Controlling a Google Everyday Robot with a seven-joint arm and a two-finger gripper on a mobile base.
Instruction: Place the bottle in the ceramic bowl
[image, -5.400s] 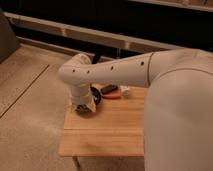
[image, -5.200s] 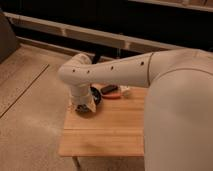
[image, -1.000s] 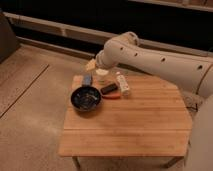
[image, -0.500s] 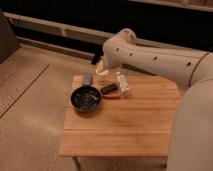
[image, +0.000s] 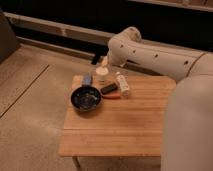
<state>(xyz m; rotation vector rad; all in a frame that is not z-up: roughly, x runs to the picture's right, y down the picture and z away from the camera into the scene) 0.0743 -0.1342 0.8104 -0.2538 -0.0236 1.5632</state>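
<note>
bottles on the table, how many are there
1. The bottle sits near the table's back edge, right of the black-and-orange item, outside the ceramic bowl. The gripper hangs high above the cream cup; the arm may hide others.

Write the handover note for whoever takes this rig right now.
Gripper: open, empty, raised over the far edge of the wooden table, by the cream cup.
Bottle: on the table, right of the black-and-orange item, not grasped.
Ceramic bowl: on the table's left side, no bottle in it.
Done: nothing yet. Left: grasp the bottle, place it in the bowl.
</note>
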